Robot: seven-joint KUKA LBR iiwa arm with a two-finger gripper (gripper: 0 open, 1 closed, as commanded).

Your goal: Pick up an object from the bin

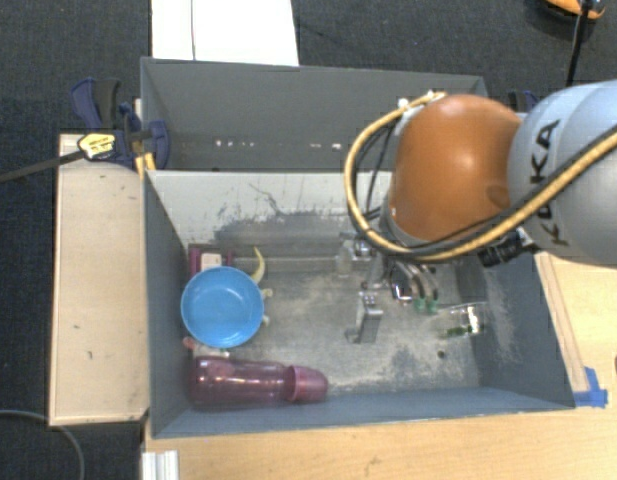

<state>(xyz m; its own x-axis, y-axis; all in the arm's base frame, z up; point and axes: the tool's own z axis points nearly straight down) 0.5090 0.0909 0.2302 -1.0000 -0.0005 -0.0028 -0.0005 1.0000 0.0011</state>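
blue bowl lies left of the end effector, grip state unclear, on kuka-lettered arm.

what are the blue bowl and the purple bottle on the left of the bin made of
The blue bowl looks like moulded plastic: an even bright colour, a smooth surface and a soft sheen inside. The purple bottle, lying on its side along the near wall, is probably plastic too: glossy, with a pale highlight running down its length. Tinted glass cannot be ruled out from its look alone.
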